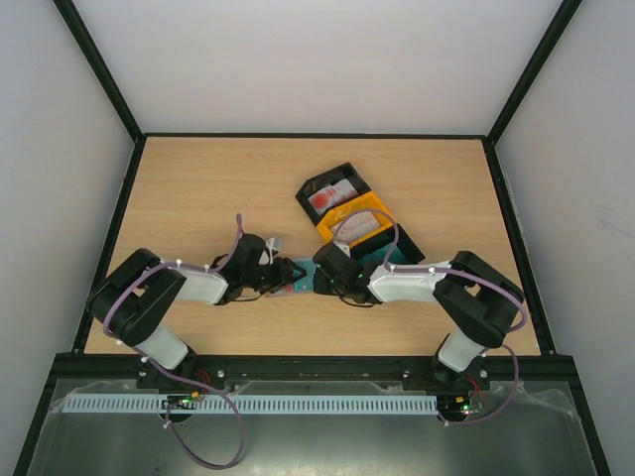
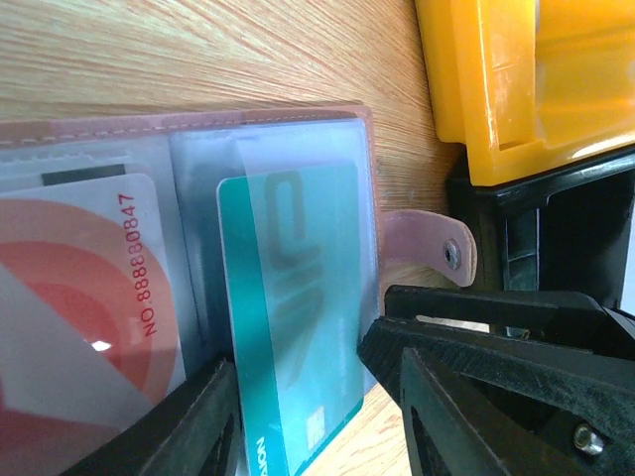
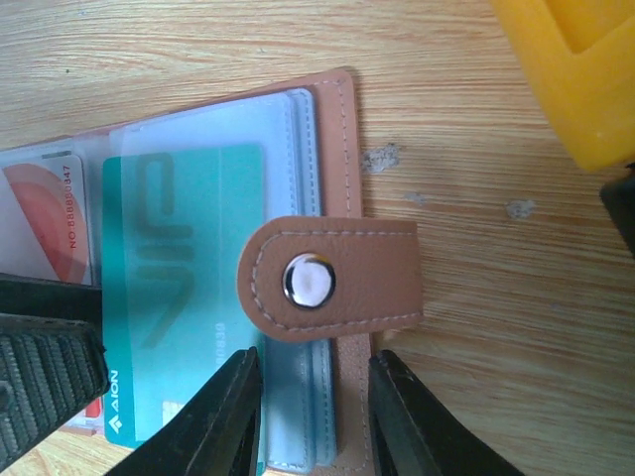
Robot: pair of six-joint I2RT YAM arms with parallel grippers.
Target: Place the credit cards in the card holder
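Observation:
The brown card holder (image 1: 301, 288) lies open on the table between both grippers; its snap strap (image 3: 337, 278) is folded over its right edge. A teal credit card (image 2: 288, 297) sits mostly inside a clear pocket, its left long edge sticking out. My left gripper (image 2: 298, 362) is part open over this card. My right gripper (image 3: 313, 377) is part open over the holder's right edge, around the blue-grey pockets and brown cover. A red-and-white card (image 2: 79, 297) is in the neighbouring pocket. More cards lie in the black tray (image 1: 332, 195) and the orange tray (image 1: 365, 226).
The orange tray (image 2: 516, 79) and a black tray (image 2: 556, 228) stand just right of the holder; the orange one also shows in the right wrist view (image 3: 575, 69). A third tray, black (image 1: 405, 254), lies behind my right arm. Black frame rails bound the table.

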